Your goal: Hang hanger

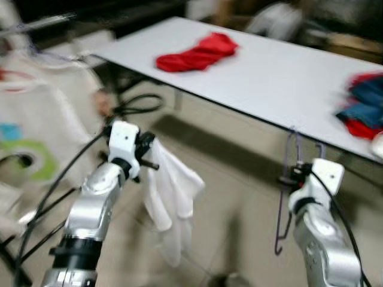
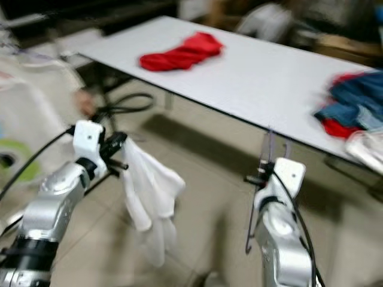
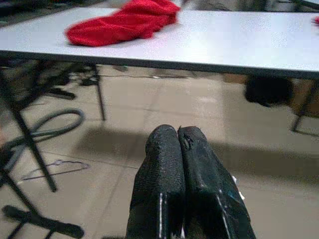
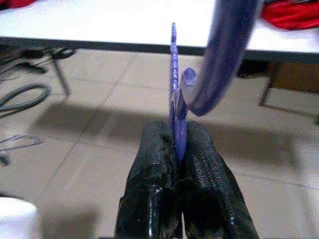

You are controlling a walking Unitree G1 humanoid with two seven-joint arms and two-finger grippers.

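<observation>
The purple hanger (image 4: 175,94) is presenting as a thin, light, rigid plastic frame, probably smooth and prone to pivoting; gripping near the hook's root looks soundest. The right gripper (image 4: 178,142) is clamping its jaws on the hanger's flat upper part, hook curling just above, body dangling below, before the counter (image 1: 269,78). The left gripper (image 3: 178,137), jaws together, is pinching a white cloth (image 1: 170,197).

hanger (image 4: 175,99): glossy purple plastic | right tool (image 4: 178,149): textured black pads | table (image 1: 269,78): matt white
</observation>
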